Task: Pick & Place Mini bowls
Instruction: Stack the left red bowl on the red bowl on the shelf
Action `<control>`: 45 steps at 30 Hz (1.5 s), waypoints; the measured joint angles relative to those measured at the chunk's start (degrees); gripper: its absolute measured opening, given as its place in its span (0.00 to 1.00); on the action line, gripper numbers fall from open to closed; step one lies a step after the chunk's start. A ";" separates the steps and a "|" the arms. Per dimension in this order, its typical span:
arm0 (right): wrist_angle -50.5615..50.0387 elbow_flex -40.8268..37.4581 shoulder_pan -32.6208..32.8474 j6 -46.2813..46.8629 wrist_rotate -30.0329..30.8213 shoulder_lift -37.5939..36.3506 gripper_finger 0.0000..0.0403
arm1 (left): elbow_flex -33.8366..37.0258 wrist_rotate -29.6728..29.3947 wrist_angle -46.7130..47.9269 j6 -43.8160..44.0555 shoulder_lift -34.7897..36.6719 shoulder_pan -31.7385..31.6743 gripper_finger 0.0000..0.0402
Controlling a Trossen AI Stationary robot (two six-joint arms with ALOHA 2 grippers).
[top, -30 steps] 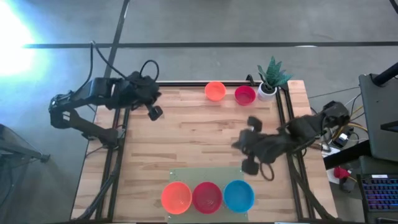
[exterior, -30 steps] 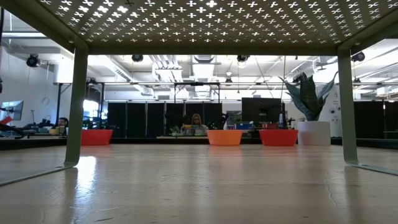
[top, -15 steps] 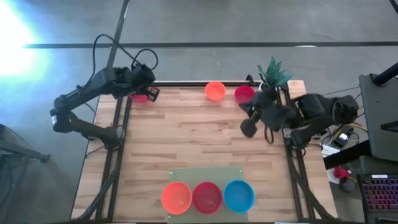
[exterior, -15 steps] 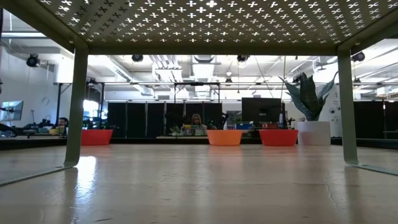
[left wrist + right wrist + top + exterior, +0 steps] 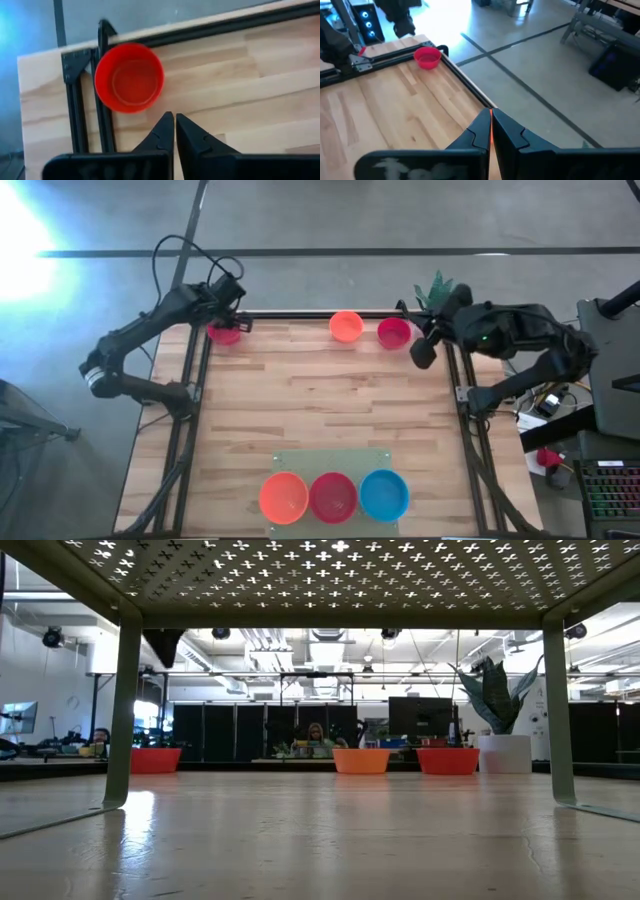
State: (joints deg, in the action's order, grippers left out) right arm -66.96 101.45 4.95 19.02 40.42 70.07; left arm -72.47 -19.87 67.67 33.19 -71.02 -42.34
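Seen from above, the left gripper (image 5: pixel 236 323) hangs at the table's (image 5: pixel 320 410) ten o'clock corner, just beside a red mini bowl (image 5: pixel 223 333), fingers pressed together and holding nothing. The right gripper (image 5: pixel 424 352) sits at two o'clock, clenched and empty, near a second red bowl (image 5: pixel 393 332) and an orange bowl (image 5: pixel 346 326). At six o'clock, orange (image 5: pixel 283 496), red (image 5: pixel 333 495) and blue (image 5: pixel 384 493) bowls line a mat (image 5: pixel 330 459).
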 joint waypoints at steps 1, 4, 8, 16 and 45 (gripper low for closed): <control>0.02 0.00 -0.04 -0.04 0.00 -0.31 0.03 | 0.76 0.52 -0.25 0.01 0.00 -0.68 0.05; 0.06 0.00 -0.04 -0.12 0.02 -0.97 0.03 | 3.11 1.06 -1.43 -0.04 -0.04 -2.80 0.10; 0.07 0.00 -0.04 0.20 0.00 -1.05 0.03 | 6.44 0.98 -8.76 -3.66 -0.04 -5.66 0.17; 0.60 0.00 -0.02 4.80 0.05 -0.58 0.03 | 14.56 1.60 -21.00 -9.34 -1.39 -8.37 0.19; 3.43 0.00 0.00 9.51 0.22 -0.56 0.03 | 23.00 2.42 -39.25 -15.76 -19.28 -11.33 0.18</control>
State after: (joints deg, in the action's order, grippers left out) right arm -63.53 101.45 4.95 28.53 40.64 69.52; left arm -49.47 -17.45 28.42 17.43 -90.30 -53.67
